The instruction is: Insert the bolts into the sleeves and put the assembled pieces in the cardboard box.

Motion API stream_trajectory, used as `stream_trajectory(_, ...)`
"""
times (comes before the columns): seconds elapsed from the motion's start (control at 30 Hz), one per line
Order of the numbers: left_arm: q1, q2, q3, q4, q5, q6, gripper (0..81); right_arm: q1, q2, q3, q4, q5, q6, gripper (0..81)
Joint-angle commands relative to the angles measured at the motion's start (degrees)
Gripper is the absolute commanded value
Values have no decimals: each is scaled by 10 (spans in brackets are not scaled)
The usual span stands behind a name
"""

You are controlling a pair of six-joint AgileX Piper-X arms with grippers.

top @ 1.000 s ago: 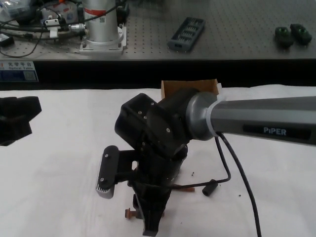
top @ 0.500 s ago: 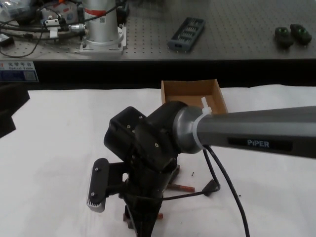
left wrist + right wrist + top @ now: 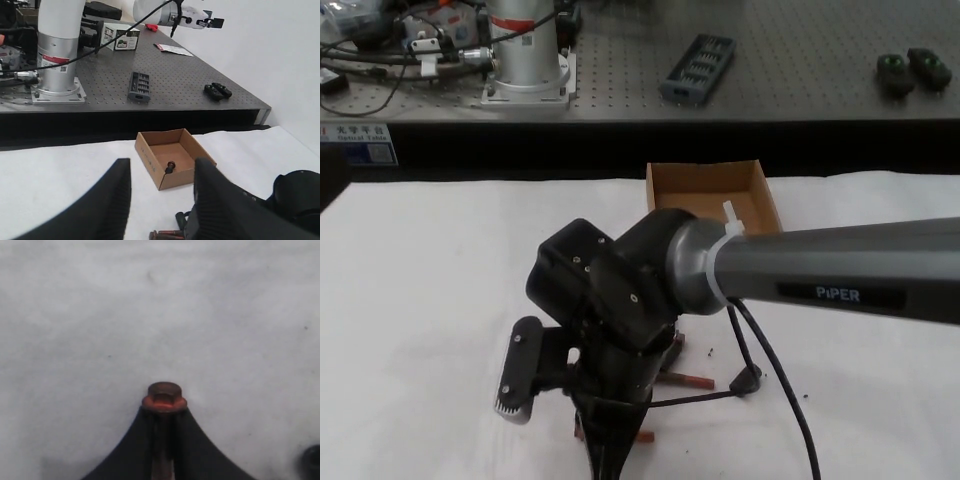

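Right hand [image 3: 164, 412] was clenched on a bolt [image 3: 164, 396] by the shank, head poking past the fingertips [image 3: 188, 432] over the bench [image 3: 150, 300], likely for fitting into a sleeve; left hand [image 3: 161, 172] hung released, jaws apart, cardboard box [image 3: 177, 178] at its 12 o'clock with one dark piece [image 3: 170, 165] inside.

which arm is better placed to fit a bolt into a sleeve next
Right. The right gripper is shut on a bolt, low over the white cloth beside loose pieces. The left gripper is open and empty, away from them.
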Motion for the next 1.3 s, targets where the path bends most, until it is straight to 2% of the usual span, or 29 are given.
stream_trajectory(0.0, 1, 12, -3, 12, 51, 1, 302, -14, -20, -4, -2, -6, 37, 43)
stream_trajectory(0.07, 1, 30, -3, 22, 69, 1, 302, -31, -46, -4, -14, -39, 71, 43)
stream_trajectory(0.17, 1, 56, -3, 24, 75, 1, 302, -60, -92, -2, -55, -46, 104, 43)
stream_trajectory(0.33, 1, 90, -3, -20, 76, 1, 302, -134, -173, 0, -84, -51, 121, 43)
stream_trajectory(0.4, -5, 110, -3, -37, 76, 0, 302, -166, -203, 11, -86, -75, 130, 43)
stream_trajectory(0.53, -58, 171, -3, -60, 71, 0, 302, -228, -262, 61, -96, -134, 168, 43)
stream_trajectory(0.6, -106, 211, -3, -85, 42, 0, 294, -249, -296, 93, -102, -149, 178, 43)
stream_trajectory(0.77, -236, 317, -22, -155, -16, 0, 251, -257, -401, 194, -148, -154, 196, 43)
stream_trajectory(0.87, -284, 387, -54, -164, -35, 5, 251, -257, -465, 262, -199, -156, 237, 43)
stream_trajectory(1.03, -302, 514, -144, -130, -26, 15, 251, -257, -541, 339, -220, -156, 257, 43)
stream_trajectory(1.27, -302, 642, -298, 57, -24, 130, 251, -271, -632, 399, -210, -138, 257, 43)
